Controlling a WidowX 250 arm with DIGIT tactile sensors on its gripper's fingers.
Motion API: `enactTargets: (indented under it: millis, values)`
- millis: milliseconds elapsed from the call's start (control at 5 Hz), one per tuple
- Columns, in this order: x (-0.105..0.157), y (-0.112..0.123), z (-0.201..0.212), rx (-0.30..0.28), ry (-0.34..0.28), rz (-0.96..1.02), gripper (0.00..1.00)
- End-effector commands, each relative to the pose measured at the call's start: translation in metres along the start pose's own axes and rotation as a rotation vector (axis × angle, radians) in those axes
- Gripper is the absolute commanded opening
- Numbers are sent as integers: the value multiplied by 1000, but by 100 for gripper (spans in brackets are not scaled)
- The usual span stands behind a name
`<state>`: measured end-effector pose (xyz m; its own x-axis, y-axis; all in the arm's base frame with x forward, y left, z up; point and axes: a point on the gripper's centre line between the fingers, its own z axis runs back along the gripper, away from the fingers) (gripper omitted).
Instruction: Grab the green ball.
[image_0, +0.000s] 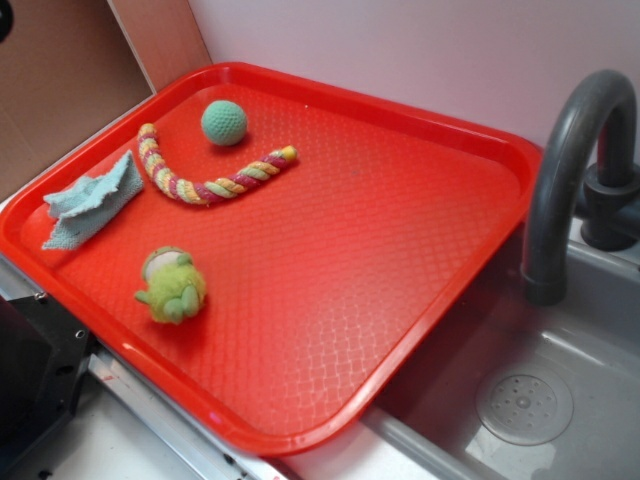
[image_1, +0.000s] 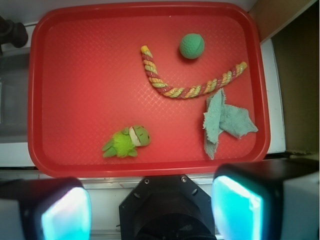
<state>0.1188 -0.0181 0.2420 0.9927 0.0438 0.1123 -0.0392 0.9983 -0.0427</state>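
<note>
- The ball (image_0: 224, 122) lies on the tray (image_0: 400, 250), behind the curved rope toy (image_0: 205, 180).
- The cloth (image_0: 90, 200) lies left of the rope.
- The plush toy (image_0: 172, 285) lies nearer the front.

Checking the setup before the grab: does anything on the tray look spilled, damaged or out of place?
Nothing looks spilled or broken. The green ball sits clear beside the rope. Only the blue cloth lies crumpled against the tray rim.

You have a red tray (image_0: 430, 290) holding a curved twisted rope (image_0: 205, 178) of yellow, red and green strands, a crumpled pale-blue cloth (image_0: 90, 200) near the rope's end, and a fuzzy yellow-green plush toy (image_0: 172, 285) (white face). Beside the tray sits a grey sink (image_0: 560, 400) with a dark faucet (image_0: 575, 160).
</note>
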Motion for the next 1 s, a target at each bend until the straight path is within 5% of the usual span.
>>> enactTargets:
  millis: [0,200,800]
  values:
    - [33,33,-22,50,-93,485,100]
    - [54,53,-35,79,-120,615,100]
    - [123,100,-92,94,-270,574,100]
